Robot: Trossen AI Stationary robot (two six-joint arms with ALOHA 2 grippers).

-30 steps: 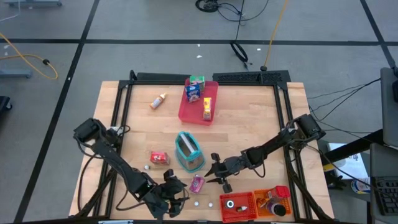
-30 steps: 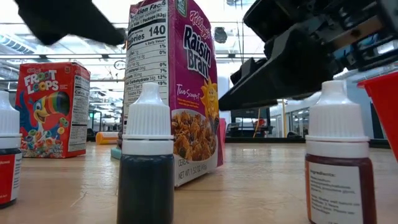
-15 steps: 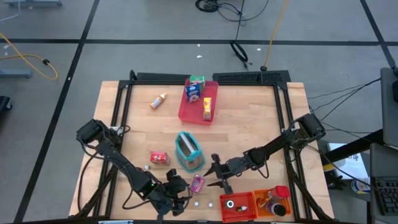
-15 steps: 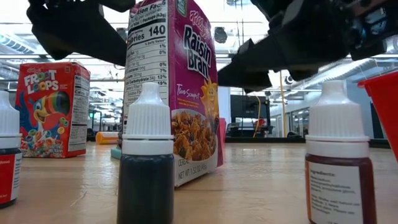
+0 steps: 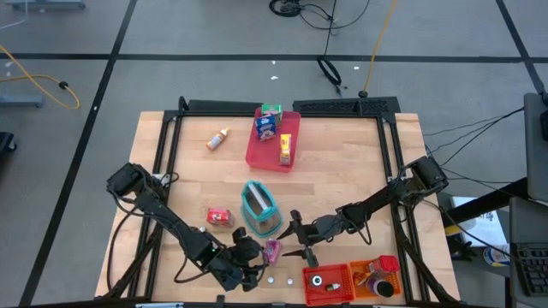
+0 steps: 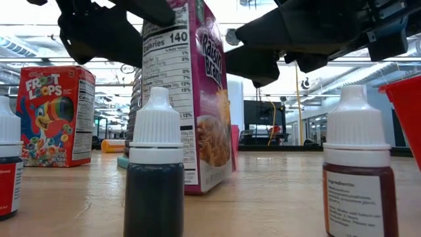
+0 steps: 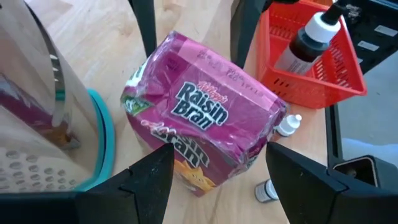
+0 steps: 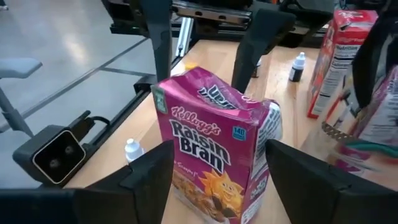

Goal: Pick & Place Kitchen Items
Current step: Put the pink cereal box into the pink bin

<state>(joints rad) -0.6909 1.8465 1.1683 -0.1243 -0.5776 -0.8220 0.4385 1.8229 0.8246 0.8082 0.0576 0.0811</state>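
A pink Raisin Bran box stands upright on its base near the table's front edge, its top crumpled. My left gripper is open and comes at the box from the near left, one finger on either side of it. My right gripper is open too. It comes level from the right, and the box stands just ahead of its fingertips. In the low view both arms hang dark over the box. My left gripper has a finger close against the box's lower corner and the other beside its opposite edge. I cannot tell whether either finger touches the box. My right gripper touches nothing.
A red Froot Loops box and a teal rack stand just behind. Small dropper bottles stand at the front edge. A red bin and an orange bin sit front right. A pink tray and an orange-capped bottle lie far back.
My right gripper has opened and risen a little, so its finger has come away from the box's side. My left gripper has moved toward the table's right, up to the box. The box has turned about on its base and stays upright.
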